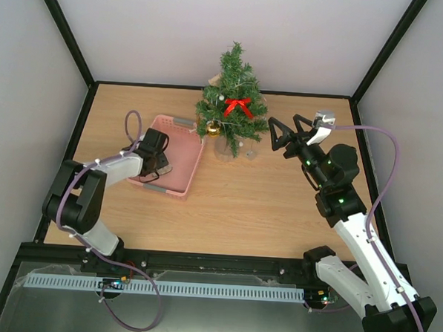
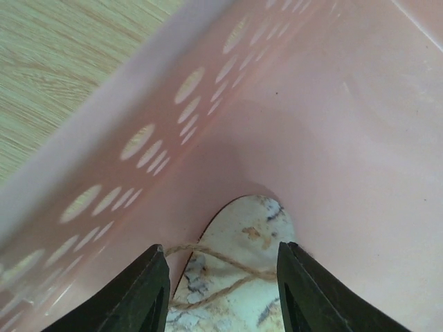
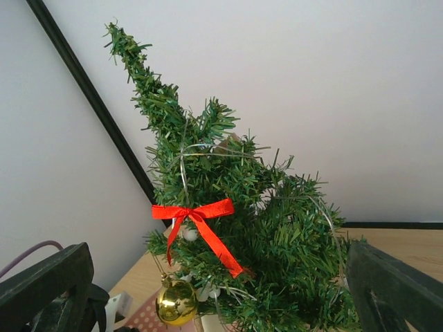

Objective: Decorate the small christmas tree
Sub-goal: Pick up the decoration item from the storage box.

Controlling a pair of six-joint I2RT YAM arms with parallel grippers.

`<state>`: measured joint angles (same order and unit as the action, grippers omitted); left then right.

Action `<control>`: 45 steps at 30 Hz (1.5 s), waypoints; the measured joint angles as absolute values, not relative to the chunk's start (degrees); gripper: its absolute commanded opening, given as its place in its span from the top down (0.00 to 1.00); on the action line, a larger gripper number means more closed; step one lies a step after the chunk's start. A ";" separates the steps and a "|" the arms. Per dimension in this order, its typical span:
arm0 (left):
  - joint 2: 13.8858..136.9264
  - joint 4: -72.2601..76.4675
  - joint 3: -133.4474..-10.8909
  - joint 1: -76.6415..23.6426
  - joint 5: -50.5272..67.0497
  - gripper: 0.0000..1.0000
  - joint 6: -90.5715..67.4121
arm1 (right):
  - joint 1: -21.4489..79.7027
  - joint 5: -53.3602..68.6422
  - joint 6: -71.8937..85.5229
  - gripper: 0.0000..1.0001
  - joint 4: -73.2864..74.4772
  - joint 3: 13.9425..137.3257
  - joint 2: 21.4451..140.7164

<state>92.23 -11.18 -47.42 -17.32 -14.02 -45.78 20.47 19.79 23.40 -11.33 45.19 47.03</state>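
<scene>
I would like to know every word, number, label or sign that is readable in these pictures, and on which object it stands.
None: no readable text in any view.
The flat marbled ornament in the pink basket bears only a blotchy pattern, no letters.
The small christmas tree, its red bow and gold ball carry no writing.

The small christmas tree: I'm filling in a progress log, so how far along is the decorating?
Done: a red bow, a gold bauble and silvery wire hang on the small christmas tree. In hand: the left gripper, open, straddles a flat twine-looped ornament in the pink basket, not yet gripped. The right gripper hovers open beside the tree. Left: lifting and hanging that ornament.
</scene>
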 measured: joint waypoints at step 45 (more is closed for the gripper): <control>69.63 -9.78 -48.69 -17.47 -10.24 0.98 -25.41 | 20.47 18.46 25.87 0.02 -4.08 48.36 47.92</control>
